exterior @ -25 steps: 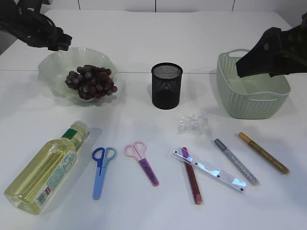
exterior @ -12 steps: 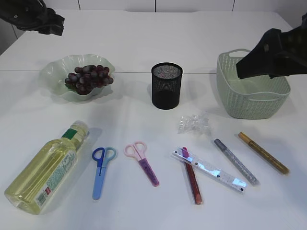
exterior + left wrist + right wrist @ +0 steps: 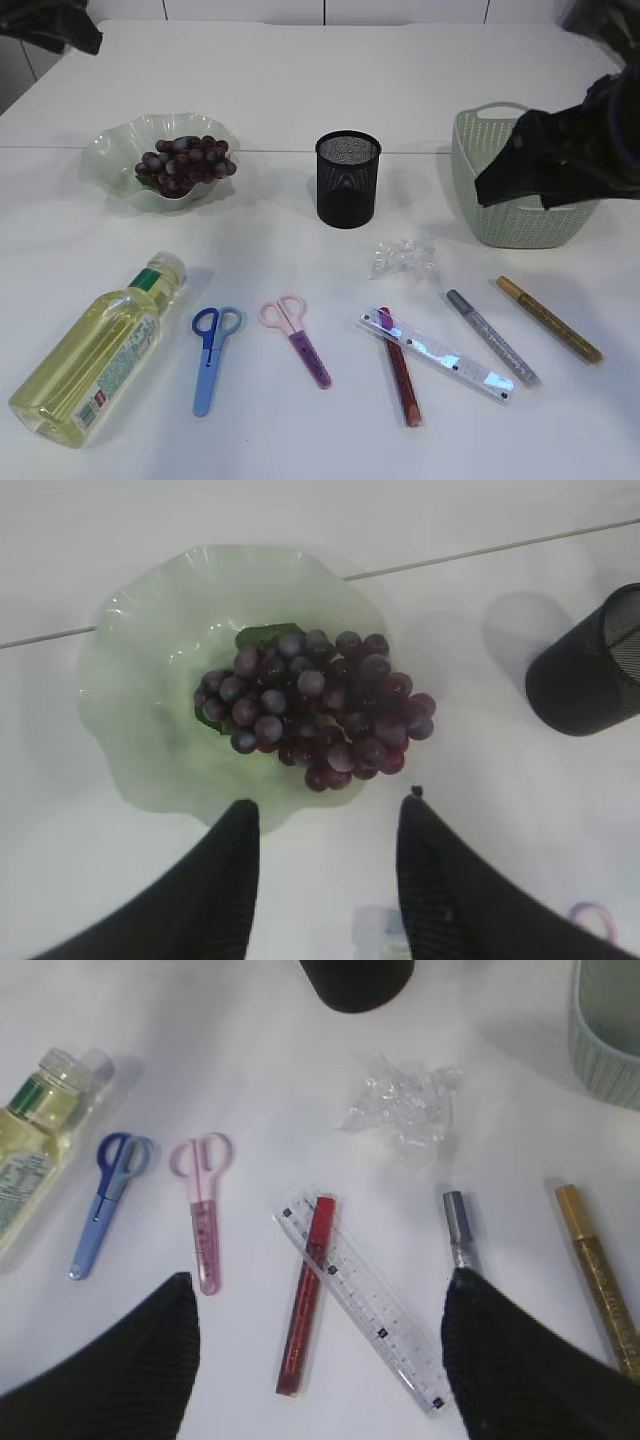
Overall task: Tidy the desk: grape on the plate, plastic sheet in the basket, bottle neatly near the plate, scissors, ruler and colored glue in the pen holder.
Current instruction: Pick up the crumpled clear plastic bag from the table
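Dark grapes [image 3: 185, 165] [image 3: 315, 705] lie on the green plate [image 3: 115, 160] [image 3: 140, 680]. My left gripper [image 3: 328, 805] hangs open and empty above the plate's near edge; its arm [image 3: 45, 25] is at the top left corner. The yellow bottle [image 3: 95, 350] lies on its side. Blue scissors [image 3: 210, 350] and pink scissors [image 3: 298, 340] lie beside it. My right gripper [image 3: 320, 1280] [image 3: 510, 175] is open high over the clear ruler [image 3: 365, 1305], which crosses the red glue [image 3: 305, 1295]. The plastic sheet [image 3: 400, 1105] lies crumpled before the pen holder [image 3: 348, 180].
The green basket [image 3: 480, 200] stands at the right, partly behind my right arm. Silver glue [image 3: 490, 337] and gold glue [image 3: 550, 318] lie at the right front. The table's front edge is out of view.
My left gripper has drawn back up and left from the plate, leaving the grapes there. The right arm has come forward and lower in front of the basket.
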Controlling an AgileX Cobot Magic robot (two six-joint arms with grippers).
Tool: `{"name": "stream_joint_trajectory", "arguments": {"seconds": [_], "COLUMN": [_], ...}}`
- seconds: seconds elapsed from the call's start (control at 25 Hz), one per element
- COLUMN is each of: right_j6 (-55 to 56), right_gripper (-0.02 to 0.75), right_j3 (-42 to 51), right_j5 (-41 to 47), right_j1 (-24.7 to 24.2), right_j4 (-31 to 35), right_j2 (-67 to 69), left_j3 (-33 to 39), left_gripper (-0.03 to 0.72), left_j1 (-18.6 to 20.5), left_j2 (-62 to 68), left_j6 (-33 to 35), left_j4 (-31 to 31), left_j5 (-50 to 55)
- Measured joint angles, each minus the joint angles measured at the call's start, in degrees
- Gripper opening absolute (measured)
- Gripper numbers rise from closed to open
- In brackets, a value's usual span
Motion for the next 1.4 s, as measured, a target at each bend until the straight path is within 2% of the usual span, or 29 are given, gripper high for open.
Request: {"name": "stream_joint_trajectory", "arguments": {"seconds": [0.24,0.52,0.92,1.04,1.4], "right_j6": [-0.10,-1.01,-1.26,-1.49,-2.06], "right_gripper": [0.583,0.583,0.583,0.583,0.583], "right_j3": [-2.21,-3.79,-3.87,-3.87,-4.51], "right_j5": [0.72,-0.87,-2.22,-3.18,-7.75], "right_j1": [0.00,0.00,0.00,0.12,3.50], "right_j4": [-3.36,-3.50,-3.50,-3.50,-5.73], "right_j2": [5.61,7.32,10.23,11.83,16.35], "left_j3": [0.00,0.00,0.83,4.64,25.50], "left_gripper": [0.340,0.337,0.336,0.336,0.333], "left_j1": [0.00,0.00,0.00,0.00,0.00], "left_j2": [-7.01,-12.53,-15.95,-19.01,-36.66], "left_j6": [-0.09,-2.68,-4.61,-5.43,-5.88], "left_j4": [0.78,4.01,3.73,3.14,1.63], "left_j5": [6.91,16.04,21.26,18.14,5.52]}}
